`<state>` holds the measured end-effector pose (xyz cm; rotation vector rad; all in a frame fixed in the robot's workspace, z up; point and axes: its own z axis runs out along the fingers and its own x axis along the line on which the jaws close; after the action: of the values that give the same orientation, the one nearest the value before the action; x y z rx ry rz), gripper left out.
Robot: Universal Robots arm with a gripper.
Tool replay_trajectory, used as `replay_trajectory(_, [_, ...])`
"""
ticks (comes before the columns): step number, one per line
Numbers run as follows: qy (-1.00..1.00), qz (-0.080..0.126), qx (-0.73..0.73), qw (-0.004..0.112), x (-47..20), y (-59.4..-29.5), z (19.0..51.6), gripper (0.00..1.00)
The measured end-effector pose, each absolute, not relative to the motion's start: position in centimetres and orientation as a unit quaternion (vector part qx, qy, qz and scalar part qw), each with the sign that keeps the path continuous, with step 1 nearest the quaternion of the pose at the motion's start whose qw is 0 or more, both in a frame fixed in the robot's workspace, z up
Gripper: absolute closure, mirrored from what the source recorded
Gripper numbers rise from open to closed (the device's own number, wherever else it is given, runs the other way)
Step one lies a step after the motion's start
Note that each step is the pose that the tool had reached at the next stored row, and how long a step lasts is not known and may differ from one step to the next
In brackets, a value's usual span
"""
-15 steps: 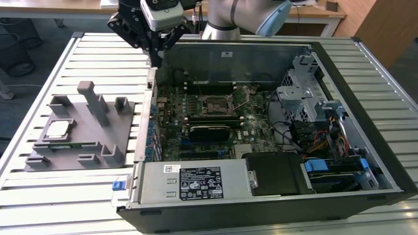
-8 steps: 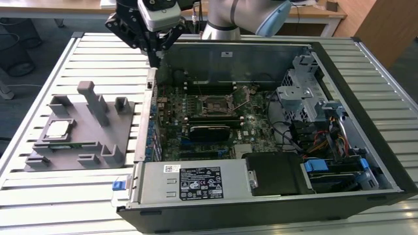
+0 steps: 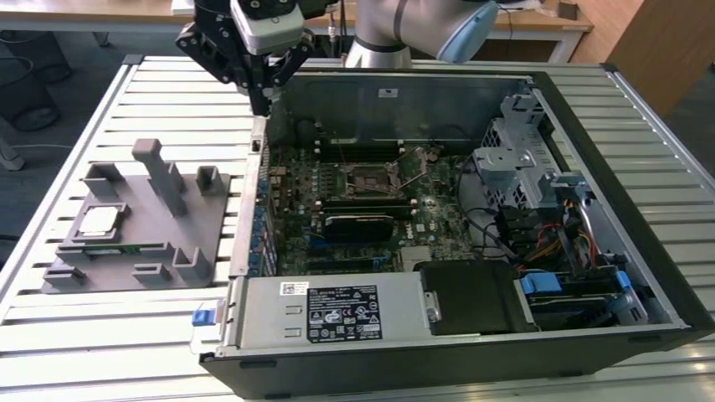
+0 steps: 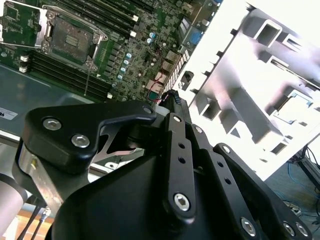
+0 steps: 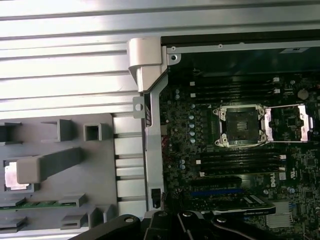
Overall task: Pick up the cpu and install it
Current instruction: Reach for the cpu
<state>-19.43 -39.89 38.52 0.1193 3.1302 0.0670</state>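
black metal fingers of the gripper are sitting together, clamping nothing, and are hanging tip-down just above the side wall of the computer case, on the side facing the grey tray.

the cpu is lying flat in a pocket of that tray, well apart from the gripper, toward the exterior view's left. in the first wrist view a tray post is covering part of its silvery top. inside the case the socket is standing bare, with its metal frame swung open beside it in the first wrist view.

judging from this, the pick-up step is only beginning: the cpu is lying untouched and nothing is being carried. that step is calling for the fingers to be parting, the gripper to be coming over the tray, and a level grasp on the chip's edges, keeping clear of the post.

counting: one gripper, one cpu, one socket, one tray, one case, and one green memory strip lying on the tray near the cpu.
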Motion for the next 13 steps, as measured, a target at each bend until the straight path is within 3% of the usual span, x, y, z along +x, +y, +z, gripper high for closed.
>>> replay_trajectory(13, [0.999, 0.021, 0.038, 0.004, -21.1, -39.8, 38.5, 0.89])
